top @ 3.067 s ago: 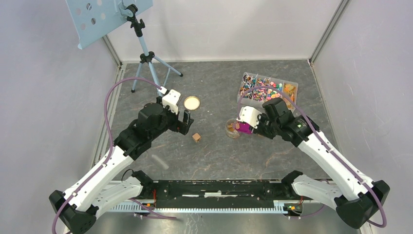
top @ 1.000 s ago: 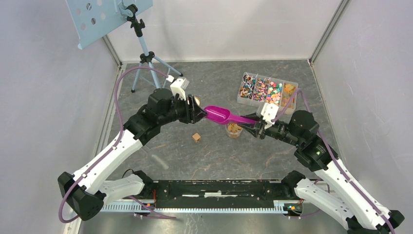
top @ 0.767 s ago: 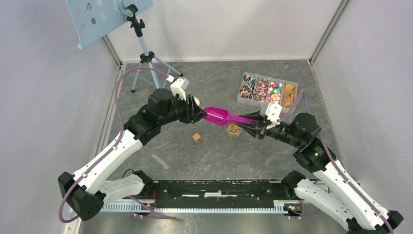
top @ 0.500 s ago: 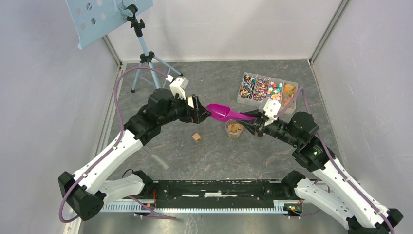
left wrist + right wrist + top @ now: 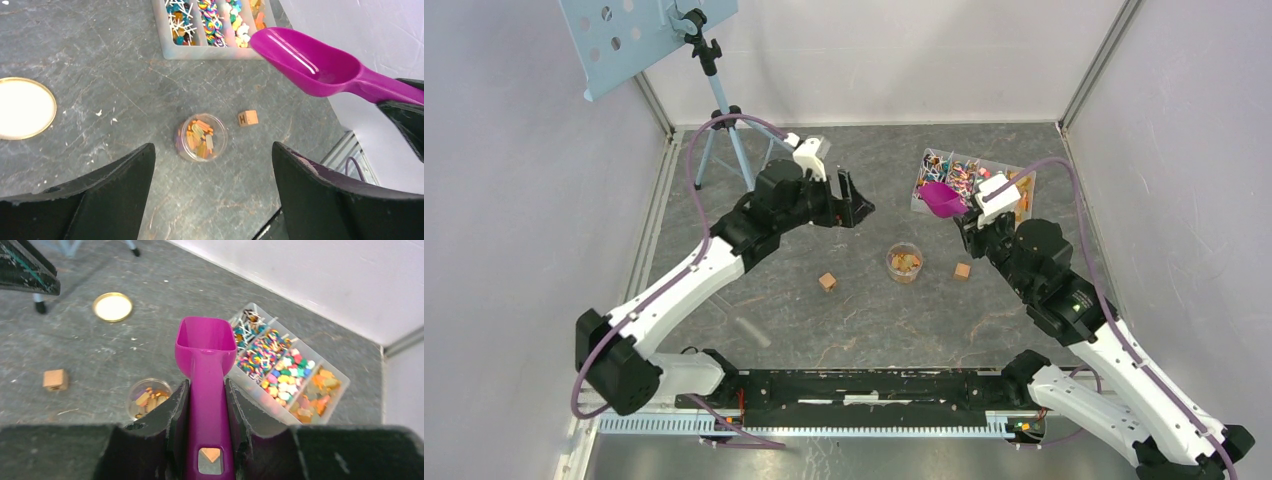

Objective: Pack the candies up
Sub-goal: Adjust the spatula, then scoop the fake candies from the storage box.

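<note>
Candies: most lie sorted in a clear divided tray at the far right of the table. We count 4 compartments: white-stick pieces, swirled multicoloured ones, small pastel ones, orange and brown ones.
Candies in jar: a few orange and brown pieces sit at the bottom of a small clear jar, upright and uncovered on the table, near the tray but apart from it.
Scoop: magenta, held in the air, bowl pointing toward the tray. From above, the bowl overlaps the tray's near-left corner. We cannot tell how high above it.
Right gripper: jaws pressed onto the scoop's handle, 1 finger on each side.
Left gripper: jaws spread wide, nothing between them. It hangs above the table left of the tray, and its wrist camera looks down on the jar.
Lid: round, gold-rimmed, flat on the table, well apart from the jar.
Cubes: 2 wooden ones on the table. We note the left cube on one side of the jar and the right cube on the other. The right one bears an H on its side.
Tripod: stands at the far left corner, carrying a pale blue perforated panel.
</note>
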Motion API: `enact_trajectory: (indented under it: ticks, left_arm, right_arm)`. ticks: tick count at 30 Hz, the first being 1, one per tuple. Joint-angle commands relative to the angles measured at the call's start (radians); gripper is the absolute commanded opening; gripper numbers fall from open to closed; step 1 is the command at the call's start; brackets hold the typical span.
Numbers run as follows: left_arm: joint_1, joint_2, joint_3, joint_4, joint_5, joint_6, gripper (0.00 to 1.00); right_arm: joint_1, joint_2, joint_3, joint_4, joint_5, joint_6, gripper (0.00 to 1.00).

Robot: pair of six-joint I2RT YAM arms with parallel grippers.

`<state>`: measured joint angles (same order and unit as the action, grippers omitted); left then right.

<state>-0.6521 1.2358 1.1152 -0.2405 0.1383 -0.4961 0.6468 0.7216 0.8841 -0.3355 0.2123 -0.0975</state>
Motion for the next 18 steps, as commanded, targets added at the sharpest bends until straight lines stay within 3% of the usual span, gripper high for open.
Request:
enact_trajectory:
  ticks: [1, 4, 8, 15, 18]
  left_arm:
    - [0.003, 0.111, 0.056, 0.150, -0.021, 0.050, 0.89]
    - [0.003, 0.200, 0.047, 0.262, -0.078, 0.025, 0.82]
    - [0.002, 0.362, 0.098, 0.426, -0.030, -0.023, 0.74]
    - [-0.003, 0.686, 0.334, 0.476, 0.010, -0.078, 0.65]
    - [-0.003, 0.820, 0.476, 0.411, 0.044, -0.057, 0.64]
  right_arm:
    - [0.000, -0.029, -0.002, 0.034, 0.192, 0.057, 0.00]
    - [0.000, -0.045, -0.028, 0.029, 0.257, 0.071, 0.00]
    - [0.001, -0.056, -0.062, 0.016, 0.330, 0.074, 0.00]
    - [-0.001, 0.022, -0.027, -0.027, 0.410, 0.074, 0.00]
    - [-0.012, 0.094, -0.001, -0.050, 0.445, 0.086, 0.00]
